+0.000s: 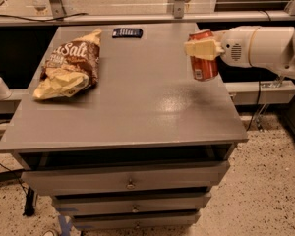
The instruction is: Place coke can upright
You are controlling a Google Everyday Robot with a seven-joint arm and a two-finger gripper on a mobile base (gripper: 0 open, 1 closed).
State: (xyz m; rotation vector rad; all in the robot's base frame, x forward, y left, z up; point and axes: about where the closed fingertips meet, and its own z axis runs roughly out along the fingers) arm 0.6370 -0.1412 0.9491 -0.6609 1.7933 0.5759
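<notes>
Gripper (pixel 199 48) comes in from 3 o'clock at the end of the white arm (pixel 258 45). Its pale fingers are closed around the upper half of the coke can (pixel 205 69). The can is red, it hangs almost upright with the silver top up, and it is at about 2 o'clock of the grey table (pixel 137 107), near the right edge.

The main risk, I think, is the release. If the can's bottom is not flat on the surface when the fingers let go, it can drop a little, wobble and fall on its side. This close to the 3 o'clock edge, it could then roll off the table. A finger that drags on the can while it moves away could also tip it. The chip bag (pixel 69 65) at 10 o'clock and the black device (pixel 127 32) at 12 o'clock are well apart from the can, so a collision with them seems unlikely.

The bottom of the can hangs just above the table; only a dark shadow lies under it. The far finger is hidden behind the can, and the arm is cut off at the right border.
</notes>
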